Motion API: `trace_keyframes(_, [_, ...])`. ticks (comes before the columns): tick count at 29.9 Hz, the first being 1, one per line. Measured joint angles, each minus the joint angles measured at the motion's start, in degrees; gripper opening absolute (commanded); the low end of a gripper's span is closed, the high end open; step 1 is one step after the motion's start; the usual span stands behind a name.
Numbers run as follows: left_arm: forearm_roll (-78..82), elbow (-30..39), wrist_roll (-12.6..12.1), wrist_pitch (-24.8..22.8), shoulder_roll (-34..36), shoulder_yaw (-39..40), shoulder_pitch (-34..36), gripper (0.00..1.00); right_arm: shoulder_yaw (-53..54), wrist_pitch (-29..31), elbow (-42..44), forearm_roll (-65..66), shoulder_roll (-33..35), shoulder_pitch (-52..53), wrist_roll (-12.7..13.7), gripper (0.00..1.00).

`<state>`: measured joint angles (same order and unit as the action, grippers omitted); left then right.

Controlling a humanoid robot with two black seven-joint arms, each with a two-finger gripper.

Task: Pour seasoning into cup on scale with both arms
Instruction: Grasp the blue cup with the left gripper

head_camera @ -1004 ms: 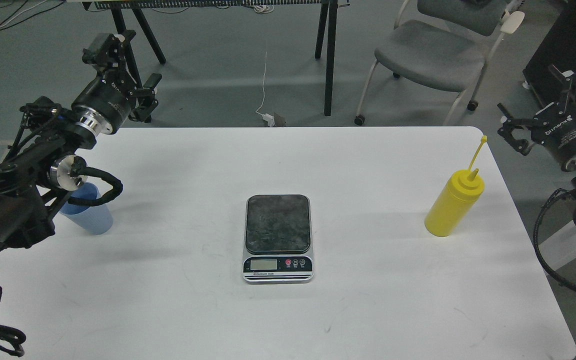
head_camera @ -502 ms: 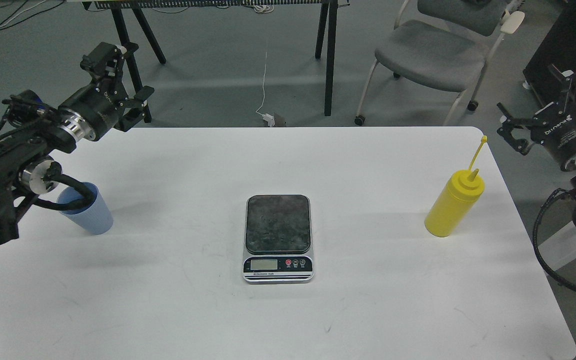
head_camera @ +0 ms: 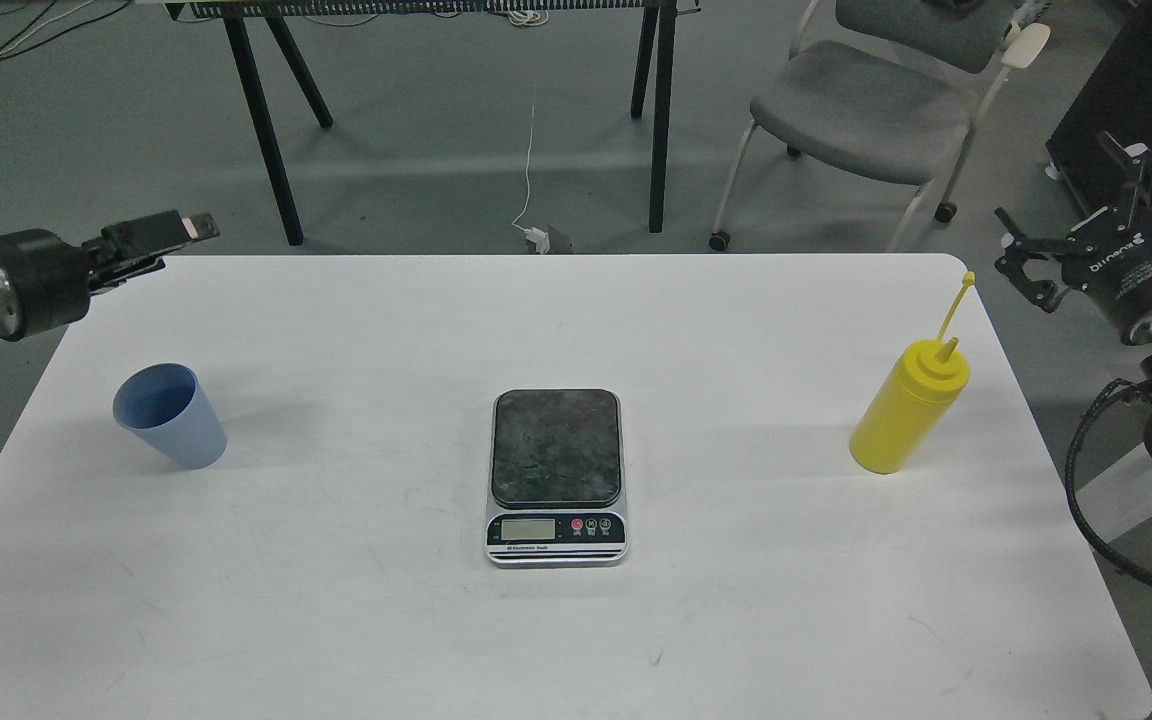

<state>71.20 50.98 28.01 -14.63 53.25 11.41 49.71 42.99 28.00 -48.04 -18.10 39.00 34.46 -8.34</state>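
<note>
Blue cup upright far left, yellow squeeze bottle far right, kitchen scale between, platform bare. My right gripper, fingers spread, empty, beside the bottle; body lettering unreadable. My left gripper edge-on beyond the cup; finger state can't be told.

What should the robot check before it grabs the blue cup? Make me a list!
1. Cup upright, on the table: ok.
2. Cup free, nothing touching it: ok.
3. Scale platform bare, ready for the cup: ok.
4. Left gripper open: cannot tell, seen side-on.
5. Right gripper open, clear of the yellow bottle: ok.
6. Bottle upright, cap off the nozzle: ok.
</note>
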Motion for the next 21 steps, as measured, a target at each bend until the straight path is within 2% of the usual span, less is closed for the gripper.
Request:
trace_keyframes(6, [7.5, -0.6, 0.0, 4.4, 0.3, -0.2, -2.7, 0.99, 0.0, 0.0, 0.0, 0.0, 0.0, -0.1, 0.0, 1.0])
trace_keyframes(13, [9.3, -10.4, 0.0, 11.2, -3.5, -4.6, -6.7, 0.99, 0.1, 0.0, -0.1, 0.0, 0.0, -0.2, -0.1, 1.0])
trace_keyframes(21, [10.9, -16.9, 0.0, 13.2, -6.6, -7.7, -6.9, 0.99, 0.1, 0.0, 0.0, 0.0, -0.4, -0.2, -0.1, 1.0])
